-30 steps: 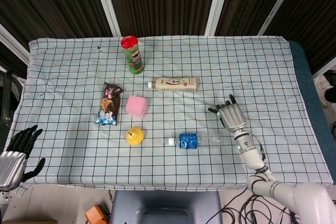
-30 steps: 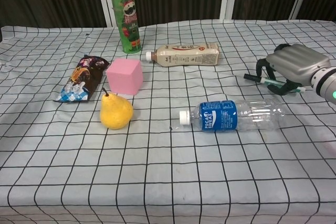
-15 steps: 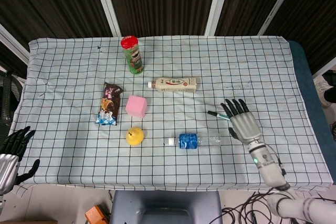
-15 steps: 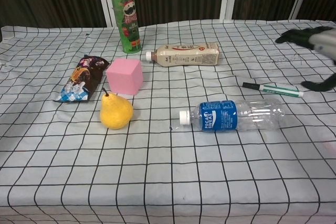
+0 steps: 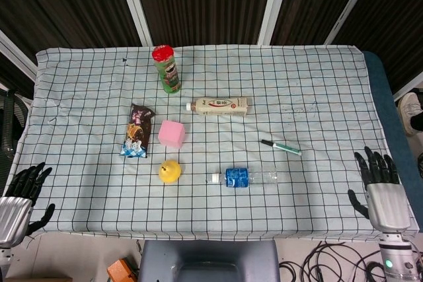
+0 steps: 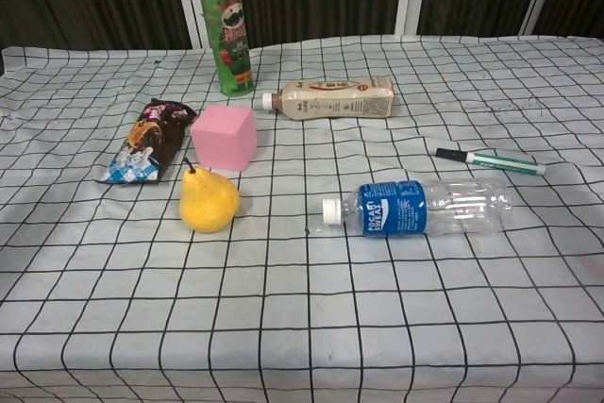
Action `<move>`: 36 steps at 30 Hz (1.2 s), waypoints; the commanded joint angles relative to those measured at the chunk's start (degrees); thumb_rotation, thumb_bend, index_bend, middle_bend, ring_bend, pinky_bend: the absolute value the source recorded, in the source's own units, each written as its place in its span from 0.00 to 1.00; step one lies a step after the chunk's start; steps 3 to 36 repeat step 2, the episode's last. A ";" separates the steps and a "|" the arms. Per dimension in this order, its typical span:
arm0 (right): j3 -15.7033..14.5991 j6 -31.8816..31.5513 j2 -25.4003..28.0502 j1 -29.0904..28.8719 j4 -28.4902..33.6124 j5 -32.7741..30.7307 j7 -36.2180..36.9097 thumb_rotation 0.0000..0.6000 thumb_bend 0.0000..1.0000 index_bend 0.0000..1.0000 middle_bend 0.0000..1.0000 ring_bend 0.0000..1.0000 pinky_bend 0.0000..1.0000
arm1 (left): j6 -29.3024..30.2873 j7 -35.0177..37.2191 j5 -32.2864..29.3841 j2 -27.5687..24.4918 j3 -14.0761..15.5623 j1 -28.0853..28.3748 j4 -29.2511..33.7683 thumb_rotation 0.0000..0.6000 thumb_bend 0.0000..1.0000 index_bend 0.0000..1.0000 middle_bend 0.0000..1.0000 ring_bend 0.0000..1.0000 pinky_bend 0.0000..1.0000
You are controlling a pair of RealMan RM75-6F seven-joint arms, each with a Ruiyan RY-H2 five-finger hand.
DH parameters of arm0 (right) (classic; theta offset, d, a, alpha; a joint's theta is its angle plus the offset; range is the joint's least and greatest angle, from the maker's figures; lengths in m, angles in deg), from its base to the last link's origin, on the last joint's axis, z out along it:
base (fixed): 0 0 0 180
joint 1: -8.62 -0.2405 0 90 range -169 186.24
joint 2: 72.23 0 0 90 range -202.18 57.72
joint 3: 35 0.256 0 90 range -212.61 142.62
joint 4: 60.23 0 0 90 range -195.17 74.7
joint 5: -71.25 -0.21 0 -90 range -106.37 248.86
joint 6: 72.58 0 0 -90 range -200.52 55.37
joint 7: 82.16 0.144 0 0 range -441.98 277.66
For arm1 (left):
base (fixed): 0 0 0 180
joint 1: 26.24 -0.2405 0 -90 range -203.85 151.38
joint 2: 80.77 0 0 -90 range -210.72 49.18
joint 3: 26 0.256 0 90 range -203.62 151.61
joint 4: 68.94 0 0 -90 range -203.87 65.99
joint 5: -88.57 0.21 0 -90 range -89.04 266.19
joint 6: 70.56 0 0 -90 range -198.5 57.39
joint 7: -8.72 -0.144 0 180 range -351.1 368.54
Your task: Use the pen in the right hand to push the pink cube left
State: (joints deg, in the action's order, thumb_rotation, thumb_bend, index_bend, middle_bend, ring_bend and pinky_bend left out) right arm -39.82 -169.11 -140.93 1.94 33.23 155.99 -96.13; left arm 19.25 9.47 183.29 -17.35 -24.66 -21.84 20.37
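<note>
The pen (image 5: 281,146) lies flat on the tabletop (image 5: 330,97), at about 1 o'clock from the water bottle (image 5: 246,177) and near it, touching nothing. The right robot hand (image 5: 379,193) is released, fingers spread, holding nothing, at the tabletop's 4 o'clock edge, well apart. The left robot hand (image 5: 20,199) is also empty, at 8 o'clock. I judge the pen is placed.
</note>
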 commanded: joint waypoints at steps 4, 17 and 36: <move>-0.04 -0.47 -0.19 3.52 -3.62 2.59 3.56 1.00 0.43 0.03 0.07 0.00 0.00 | 0.36 -0.94 0.38 0.36 0.08 -0.22 0.23 1.00 0.39 0.00 0.00 0.00 0.10; -0.04 -0.47 -0.19 3.52 -3.62 2.59 3.56 1.00 0.43 0.03 0.07 0.00 0.00 | 0.36 -0.94 0.38 0.36 0.08 -0.22 0.23 1.00 0.39 0.00 0.00 0.00 0.10; -0.04 -0.47 -0.19 3.52 -3.62 2.59 3.56 1.00 0.43 0.03 0.07 0.00 0.00 | 0.36 -0.94 0.38 0.36 0.08 -0.22 0.23 1.00 0.39 0.00 0.00 0.00 0.10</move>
